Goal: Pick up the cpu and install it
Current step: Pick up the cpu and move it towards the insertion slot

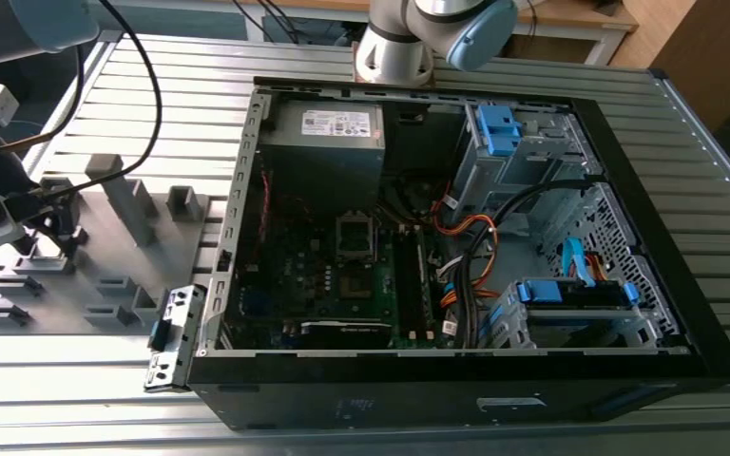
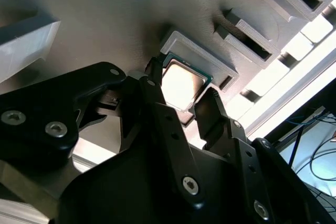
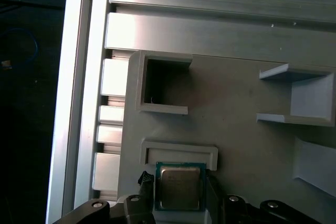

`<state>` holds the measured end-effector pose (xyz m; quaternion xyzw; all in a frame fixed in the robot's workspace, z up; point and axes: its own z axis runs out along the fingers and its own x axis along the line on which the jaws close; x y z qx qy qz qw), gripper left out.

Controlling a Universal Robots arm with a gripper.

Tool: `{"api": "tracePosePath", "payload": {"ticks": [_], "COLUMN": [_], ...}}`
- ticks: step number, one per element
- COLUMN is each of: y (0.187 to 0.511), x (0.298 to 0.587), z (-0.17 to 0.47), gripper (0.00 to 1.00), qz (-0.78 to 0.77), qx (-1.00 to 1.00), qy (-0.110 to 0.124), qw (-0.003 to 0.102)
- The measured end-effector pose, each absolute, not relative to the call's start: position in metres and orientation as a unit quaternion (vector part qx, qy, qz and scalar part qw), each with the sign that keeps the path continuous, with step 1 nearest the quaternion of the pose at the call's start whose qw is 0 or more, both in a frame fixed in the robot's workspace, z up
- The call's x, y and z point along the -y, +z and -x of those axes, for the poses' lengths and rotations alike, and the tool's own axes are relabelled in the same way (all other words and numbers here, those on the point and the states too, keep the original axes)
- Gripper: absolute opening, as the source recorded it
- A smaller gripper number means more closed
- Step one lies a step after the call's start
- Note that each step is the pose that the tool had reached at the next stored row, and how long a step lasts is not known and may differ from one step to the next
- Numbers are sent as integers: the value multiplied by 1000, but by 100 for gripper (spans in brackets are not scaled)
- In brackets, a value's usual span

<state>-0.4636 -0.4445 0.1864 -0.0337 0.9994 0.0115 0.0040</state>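
The cpu (image 2: 180, 84), a small square chip with a pale metal top and green edge, lies in a shallow grey holder (image 3: 180, 149) on the grey fixture plate (image 1: 99, 256) at the exterior view's left. My gripper (image 1: 46, 249) is down over it. In both wrist views the two black fingers (image 2: 209, 109) stand at opposite edges of the cpu (image 3: 179, 187), but the gripper (image 2: 181, 90) is still part open, not yet shut on it. The cpu sits level at its holder. The motherboard's socket (image 1: 355, 236) is inside the open black computer case (image 1: 467, 394), well to the exterior view's right of the gripper.
Tall grey plastic blocks (image 1: 124, 195) and several low slotted holders (image 1: 111, 285) stand on the fixture plate around the gripper. A black cable (image 1: 149, 85) hangs from the arm. Inside the case are a power supply (image 1: 327, 133), orange and black cables (image 1: 467, 256) and blue drive brackets (image 1: 574, 294).
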Motion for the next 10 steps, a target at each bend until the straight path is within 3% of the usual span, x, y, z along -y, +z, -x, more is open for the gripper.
{"api": "tracePosePath", "payload": {"ticks": [10], "y": [186], "x": [444], "z": [464], "gripper": [51], "qz": [34], "qx": [-999], "qy": [12], "qw": [4]}}
